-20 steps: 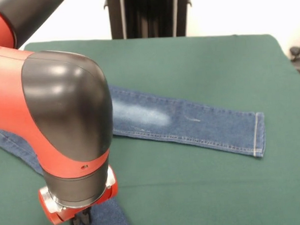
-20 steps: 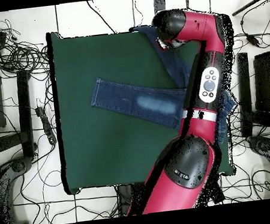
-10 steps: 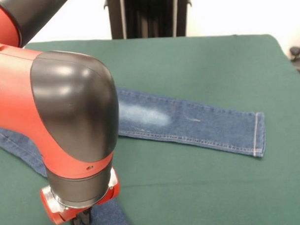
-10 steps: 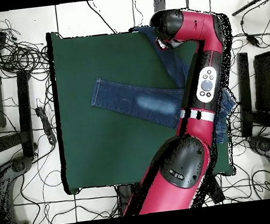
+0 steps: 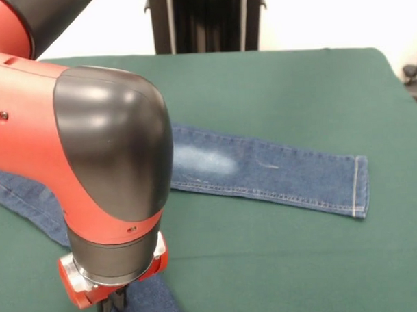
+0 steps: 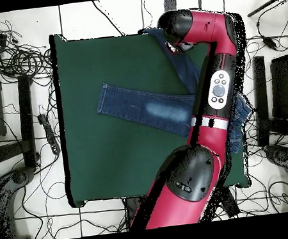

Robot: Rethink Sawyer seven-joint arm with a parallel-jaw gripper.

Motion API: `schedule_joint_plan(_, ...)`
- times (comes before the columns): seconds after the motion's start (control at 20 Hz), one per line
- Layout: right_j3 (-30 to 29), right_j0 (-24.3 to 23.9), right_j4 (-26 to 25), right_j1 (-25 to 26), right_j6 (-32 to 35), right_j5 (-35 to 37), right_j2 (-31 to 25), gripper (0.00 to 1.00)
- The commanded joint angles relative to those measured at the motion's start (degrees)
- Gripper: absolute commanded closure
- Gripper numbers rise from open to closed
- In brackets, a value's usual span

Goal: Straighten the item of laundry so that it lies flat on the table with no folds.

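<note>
Overhead, jeans (image 6: 146, 106) second leg runs under arm, front view hides it, gripper (image 5: 112, 309) touching denim, fingers closed.

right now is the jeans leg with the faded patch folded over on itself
No, in the front view that leg of the jeans lies flat and straight on the table, hem cuff showing.

Even, bright overhead lighting; soft glare on the glossy black-and-red arm housing (image 5: 112, 152); faint shadow beneath it; focus sharp.

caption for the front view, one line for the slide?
Sawyer arm's gripper low over one jeans leg at the green table's near edge; the other leg lies flat.
</note>
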State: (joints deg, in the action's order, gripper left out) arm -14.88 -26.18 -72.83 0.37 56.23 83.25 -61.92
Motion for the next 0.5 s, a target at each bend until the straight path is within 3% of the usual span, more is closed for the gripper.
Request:
schedule_joint_plan(0.05, -5.1, 4.6, 2.7, 1.7, 15.8, 3.8, 3.4, 1.0)
schedule_joint_plan(0.5, -5.4, 5.9, 4.7, 0.8, 18.3, 3.7, 6.4, 1.0)
